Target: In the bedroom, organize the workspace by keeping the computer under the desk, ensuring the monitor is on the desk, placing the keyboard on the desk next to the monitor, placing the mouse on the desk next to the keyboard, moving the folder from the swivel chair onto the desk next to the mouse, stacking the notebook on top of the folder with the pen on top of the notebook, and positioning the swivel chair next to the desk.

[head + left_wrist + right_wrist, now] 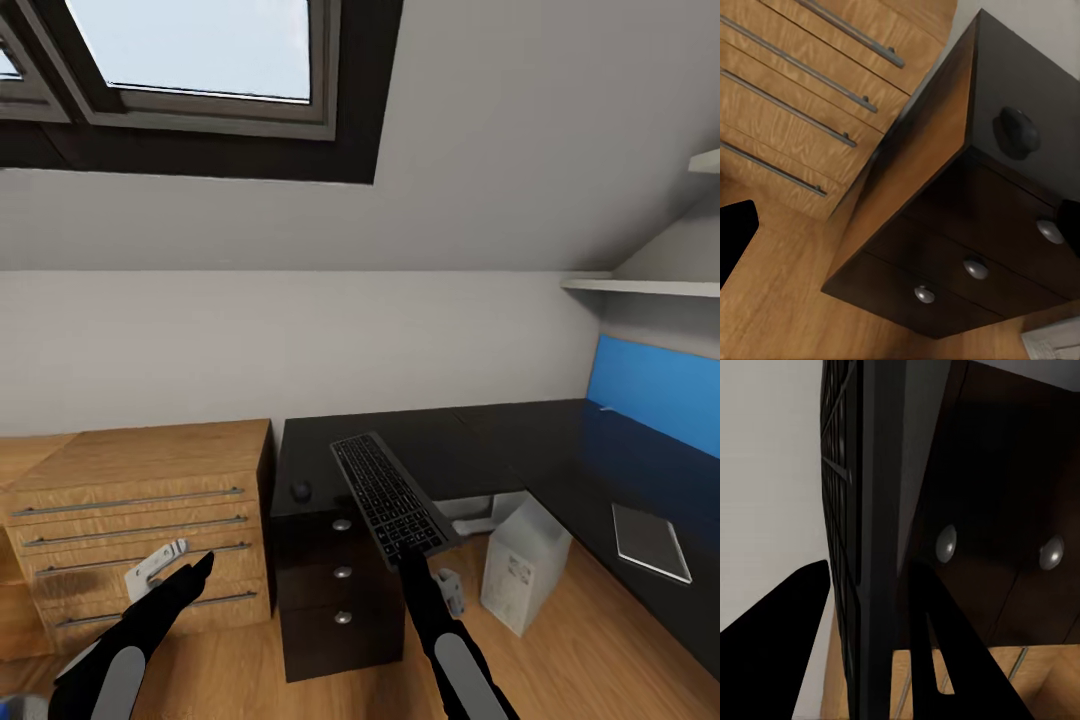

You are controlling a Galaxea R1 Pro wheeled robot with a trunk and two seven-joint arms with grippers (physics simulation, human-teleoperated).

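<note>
**Keyboard held over the black surface**

The right gripper had its jaws closed on the near short end of the keyboard, a slim dark slab with rows of grey-black keys. It was lifted and tilted above the corner of the desk. In the right wrist view the keyboard showed edge-on as a thin dark strip, with one black finger on its key side and the other on its back. Any key lettering was too small to read.

The surface was smooth matt black and L-shaped, with black drawers below carrying three round silver knobs. The mouse, small, black and rounded, lay on the surface near its left edge, close beside the keyboard; the left wrist view showed the mouse as a glossy lump above the drawer fronts.

The computer, a white boxy case with a small label too blurred to read, stood on the wooden floor under the desk. A thin flat grey rectangle lay on the right wing of the surface, below a bright blue wall panel.

The left gripper hung low before a light wood-grain cabinet with long metal bar handles. Whether its jaws were wide or narrow could not be told; nothing was seen in them.
</note>
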